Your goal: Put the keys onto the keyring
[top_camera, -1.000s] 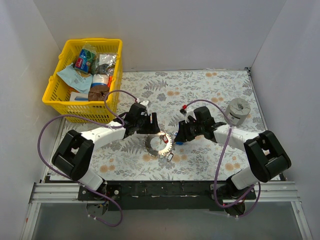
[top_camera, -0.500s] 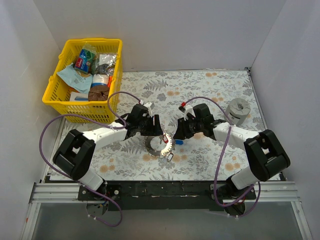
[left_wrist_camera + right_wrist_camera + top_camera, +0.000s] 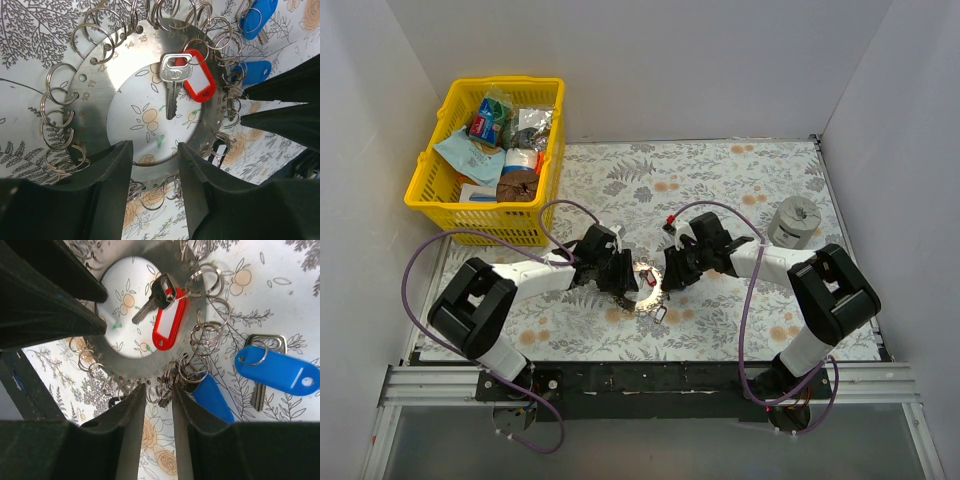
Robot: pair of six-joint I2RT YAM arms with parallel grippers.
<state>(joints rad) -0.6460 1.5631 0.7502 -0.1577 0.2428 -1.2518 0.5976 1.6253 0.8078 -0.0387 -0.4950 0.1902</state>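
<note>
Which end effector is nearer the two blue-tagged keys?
Right. The right end effector is just beside the blue-tagged keys, at the rim of the keyring; the left end effector is across the keyring from them.

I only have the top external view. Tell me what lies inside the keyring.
Observer: The left wrist view shows one silver key with a red tag lying across the keyring's open middle.
Operator: Count the blue tags for me.
Observer: The right wrist view shows two. One blue tag lies on the table outside the rim, its key beside it. Another blue tag lies against the rim's small rings.
Operator: Report the right gripper.
Observer: The right gripper is open by a narrow gap, with some of the small rings between its fingertips.
</note>
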